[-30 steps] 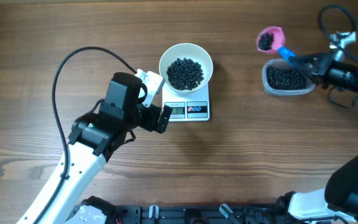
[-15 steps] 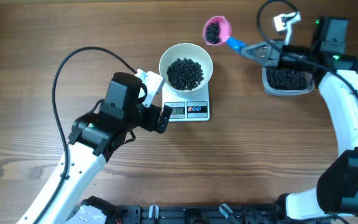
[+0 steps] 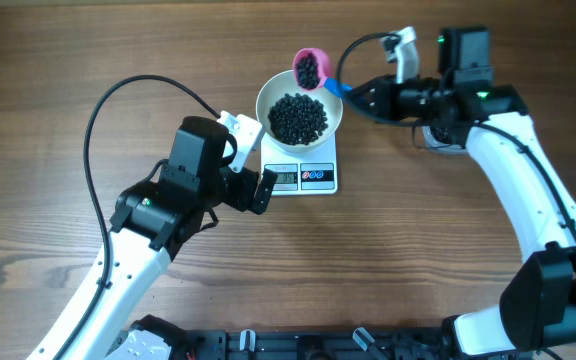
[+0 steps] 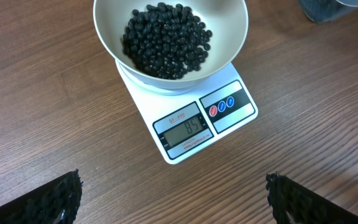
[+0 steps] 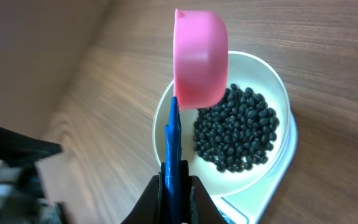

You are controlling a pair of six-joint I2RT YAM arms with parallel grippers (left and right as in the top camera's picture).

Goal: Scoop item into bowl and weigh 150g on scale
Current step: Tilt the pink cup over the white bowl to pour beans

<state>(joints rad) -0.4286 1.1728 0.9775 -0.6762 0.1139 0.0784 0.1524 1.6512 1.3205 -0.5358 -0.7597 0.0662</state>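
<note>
Many black beans fill the white bowl on the scale; more ride in a pink scoop above the bowl's rim, its blue handle clamped by the right fingers. The left fingers stand wide open high above the table near the scale.

- The table is brown wood with a visible grain and a matt finish.
- The bowl is smooth and white with a soft sheen; whether it is ceramic or plastic is unclear.
- The pellets are black, smooth and slightly glossy.
- The scale is smooth white plastic, and its display is a flat grey.
- The scoop is smooth pink plastic with a blue plastic handle.
- The pads of the left gripper are black, matt and roughly knobbled.
</note>
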